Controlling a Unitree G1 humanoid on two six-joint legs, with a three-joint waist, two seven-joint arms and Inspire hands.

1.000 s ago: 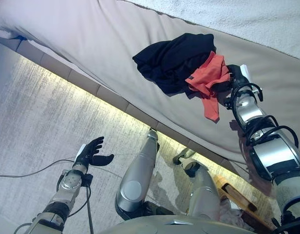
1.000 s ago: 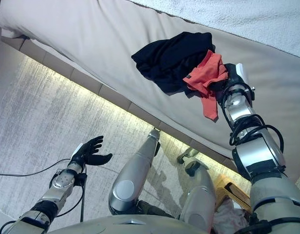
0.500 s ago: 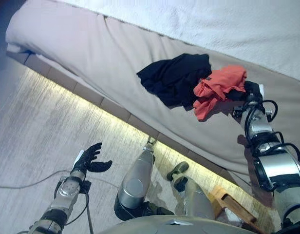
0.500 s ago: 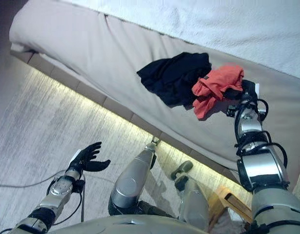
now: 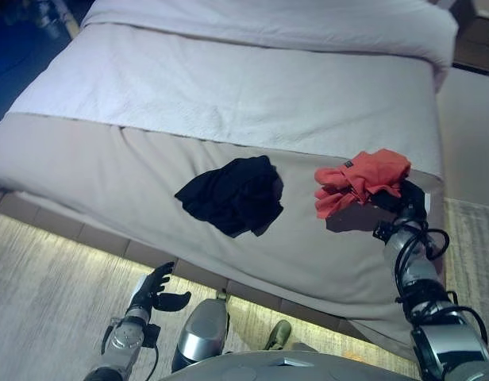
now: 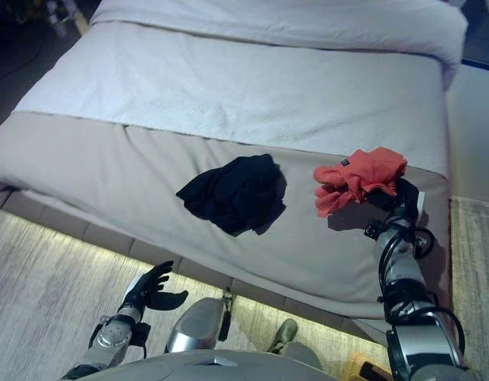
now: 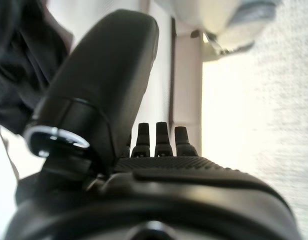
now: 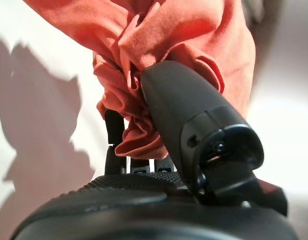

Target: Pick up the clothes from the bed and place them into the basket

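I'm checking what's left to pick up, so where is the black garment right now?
In the eye views the black garment lies crumpled on the bed's beige cover, near the middle, apart from the orange garment that the right robot hand holds to its right.

Head views evenly lit; warm glowing strip under the beige-and-white bed point(image 5: 229, 95) edge. Far-left corner dark. Bunched orange-red garment point(image 5: 361, 178) casts soft shadow. Wrist views blurred close up.

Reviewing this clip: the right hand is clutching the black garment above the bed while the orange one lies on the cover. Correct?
Not quite. The right hand is clutching the orange garment; the black garment lies on the bed. The right wrist view shows orange cloth bunched in its grasp.
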